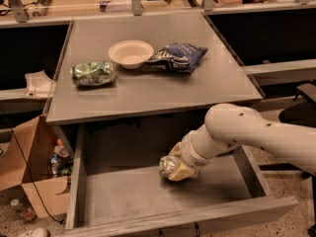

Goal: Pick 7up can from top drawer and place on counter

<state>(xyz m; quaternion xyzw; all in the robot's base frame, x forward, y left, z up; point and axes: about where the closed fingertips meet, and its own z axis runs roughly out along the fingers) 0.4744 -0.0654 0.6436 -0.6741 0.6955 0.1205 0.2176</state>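
Observation:
The top drawer (123, 194) stands pulled open below the counter (148, 90). My gripper (177, 169) reaches down into the drawer from the right, at its middle right. Its tan fingers are shut on the 7up can (167, 165), a small pale whitish-green can held tilted just above the drawer floor. Part of the can is hidden by the fingers. My white arm (247, 132) crosses over the drawer's right side.
On the counter lie a shiny green crinkled item (93, 73) at the left, a white bowl (131, 53) and a dark blue chip bag (177, 57). A cardboard box (27, 167) with bottles stands on the floor at the left. A dark chair (302, 105) is at the right.

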